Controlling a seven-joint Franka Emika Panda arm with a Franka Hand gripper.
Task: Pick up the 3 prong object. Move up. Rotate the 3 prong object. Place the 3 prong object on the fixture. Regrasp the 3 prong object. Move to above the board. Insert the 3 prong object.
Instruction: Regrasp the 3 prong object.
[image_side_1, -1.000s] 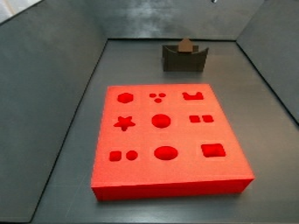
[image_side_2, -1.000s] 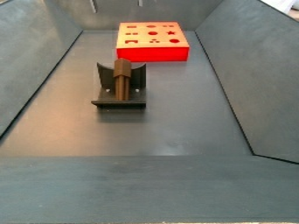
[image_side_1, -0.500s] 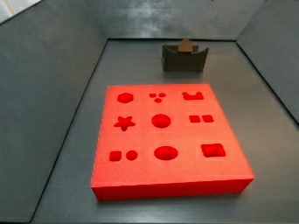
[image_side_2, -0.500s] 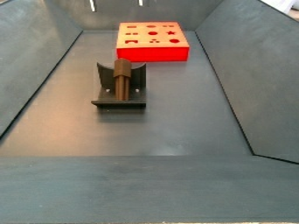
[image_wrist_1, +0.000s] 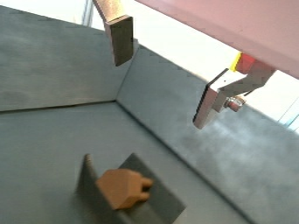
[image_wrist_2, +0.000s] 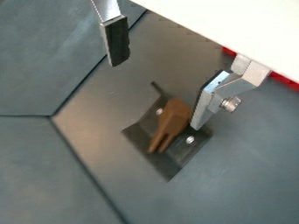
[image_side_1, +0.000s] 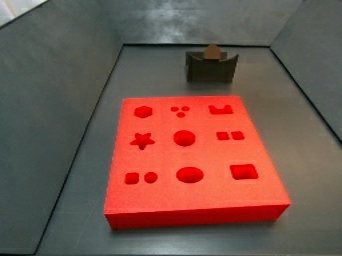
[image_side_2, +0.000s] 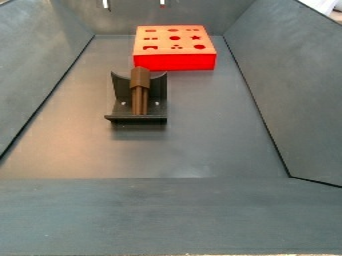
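Gripper: the gripper (image_wrist_2: 167, 61) hangs well above the floor with its two silver plates spread wide; nothing lies between the fingers (image_wrist_1: 121, 39) in either wrist view. In the side views only a sliver of it shows at the upper edge, if at all.

3 prong object: the 3 prong object (image_wrist_2: 172, 125) sits in the notch of the fixture (image_wrist_2: 149, 144), below the gripper and apart from it. In a wrist view it shows as a tan piece (image_wrist_1: 124, 189) lodged between the fixture's dark walls (image_wrist_1: 91, 178). In both side views it stands up out of the notch (image_side_1: 211, 50) (image_side_2: 136, 84).

Fixture: stands on the grey floor, well apart from the board (image_side_1: 191, 157); the base plate (image_side_2: 135, 115) lies flat.

Board: the red slab rests on the floor with all cut-outs vacant; the three small dots (image_side_1: 179, 108) are unfilled.

Change since the earlier frames: the gripper's tips at the upper edge of the side views have turned and shifted slightly; the piece, the fixture and the board lie exactly as they did a second ago.

Task meaning: judged from this layout, the placing on the fixture is done and the regrasp is the step in hand. The insertion is not yet begun.

Next move, judged: descend so the plates straddle the piece, then close squarely on it.

Risk, judged: a skewed closure could tilt the piece in the notch.
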